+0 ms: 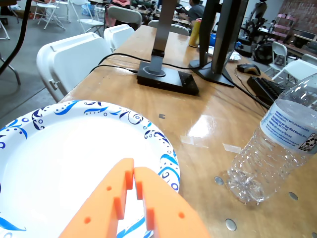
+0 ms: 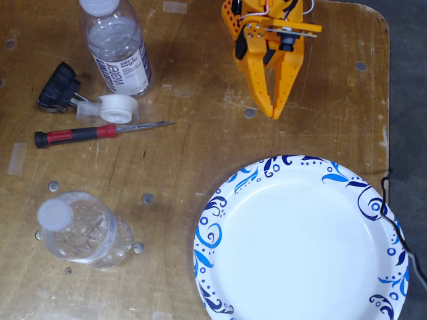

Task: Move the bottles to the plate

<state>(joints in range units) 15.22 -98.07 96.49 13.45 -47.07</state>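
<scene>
The labelled bottle [image 2: 119, 48] stood upright on the wooden table [image 2: 187, 153], well apart from the gripper [image 2: 272, 111] toward the left edge of the fixed view; in the wrist view it was out of sight. The ribbed bottle [image 2: 83, 230] stood upright too, farther from the gripper, at the lower left of the fixed view. Neither touched the plate [image 2: 300, 247], which lay bare near the fingertips, just below them in the fixed view. The orange gripper carried nothing, its two fingers [image 1: 116, 191] pressed nearly together with only a thin slit between them, their tips appearing over the plate's rim in the wrist view. Between the two bottles lay a tape dispenser [image 2: 110, 107] and a red-handled screwdriver [image 2: 100, 131].
</scene>
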